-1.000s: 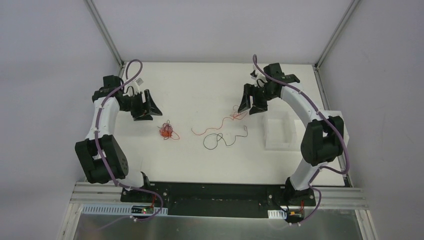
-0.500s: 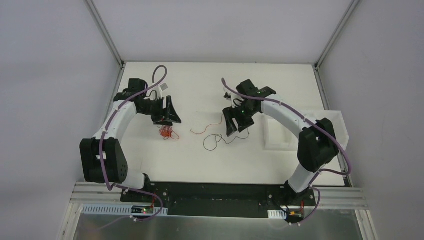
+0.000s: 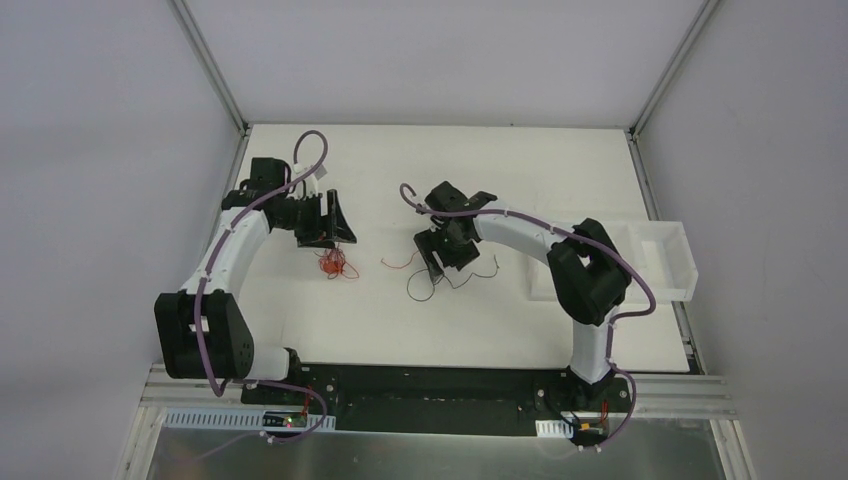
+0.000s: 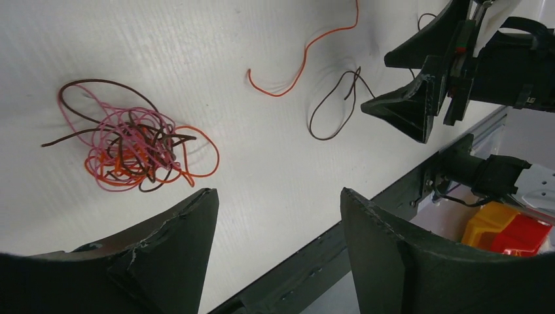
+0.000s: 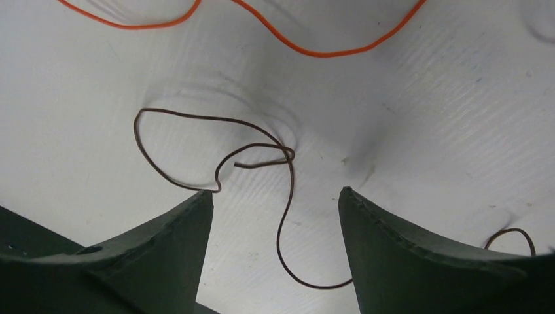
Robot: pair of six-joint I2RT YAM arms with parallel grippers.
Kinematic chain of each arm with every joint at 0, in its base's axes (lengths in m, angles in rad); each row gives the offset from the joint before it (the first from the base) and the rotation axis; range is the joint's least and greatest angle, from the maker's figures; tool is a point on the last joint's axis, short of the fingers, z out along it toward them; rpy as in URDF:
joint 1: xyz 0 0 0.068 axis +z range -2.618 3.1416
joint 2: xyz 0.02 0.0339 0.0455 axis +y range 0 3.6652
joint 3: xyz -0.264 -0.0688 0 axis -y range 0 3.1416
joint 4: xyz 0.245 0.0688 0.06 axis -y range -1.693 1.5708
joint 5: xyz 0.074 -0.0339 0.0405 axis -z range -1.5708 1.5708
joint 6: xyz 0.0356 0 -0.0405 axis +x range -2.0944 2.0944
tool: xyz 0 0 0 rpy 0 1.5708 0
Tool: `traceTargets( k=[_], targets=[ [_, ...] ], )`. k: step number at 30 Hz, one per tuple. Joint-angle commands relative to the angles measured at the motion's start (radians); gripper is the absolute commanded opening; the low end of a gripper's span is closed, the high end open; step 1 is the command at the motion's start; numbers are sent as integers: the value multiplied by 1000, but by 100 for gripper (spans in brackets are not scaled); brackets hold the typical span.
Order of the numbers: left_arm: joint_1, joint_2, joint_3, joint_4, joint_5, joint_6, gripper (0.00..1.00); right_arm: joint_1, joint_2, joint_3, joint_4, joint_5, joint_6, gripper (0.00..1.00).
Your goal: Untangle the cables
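Left end effector [image 4: 278,196] is hovering just beside 1 red-orange wad [image 4: 134,147] on the worktop [image 3: 560,170], jaws released, gripping nothing. Right end effector [image 5: 276,193] is hanging over 1 dark strand [image 5: 262,157], also released. 1 orange strand [image 4: 301,59] is lying alongside, apart from the wad.

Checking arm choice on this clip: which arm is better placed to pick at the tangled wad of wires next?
Left. The left gripper hangs open right by the wad, while the right gripper, also open, sits over a loose dark wire farther from it.
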Motion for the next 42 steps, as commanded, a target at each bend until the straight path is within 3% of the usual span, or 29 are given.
traceTargets(
  k=[1,7,13,16,23,28,38,42],
  targets=[
    [44,-66,-15,25,-43,-25,70,24,13,36,59,62,63,74],
    [118,-78,-48,55,-15,-67,70,25,48,55,65,38,115,84],
    [158,-70,-49,71,4,-89,70,41,79,40,49,98,97,73],
    [168,-68,-52,75,2,-94,70,52,70,17,46,98,64,59],
    [186,-77,-65,81,-1,-101,69,95,43,21,-74,44,-22,0],
    [192,-116,-80,80,7,-95,69,44,-86,55,-99,-11,-121,0],
    [192,-204,-61,16,44,-33,68,-190,-351,229,-205,-197,-173,0],
    [190,-230,-46,-5,53,-25,68,-339,-426,355,-255,-260,-143,0]
  ],
)
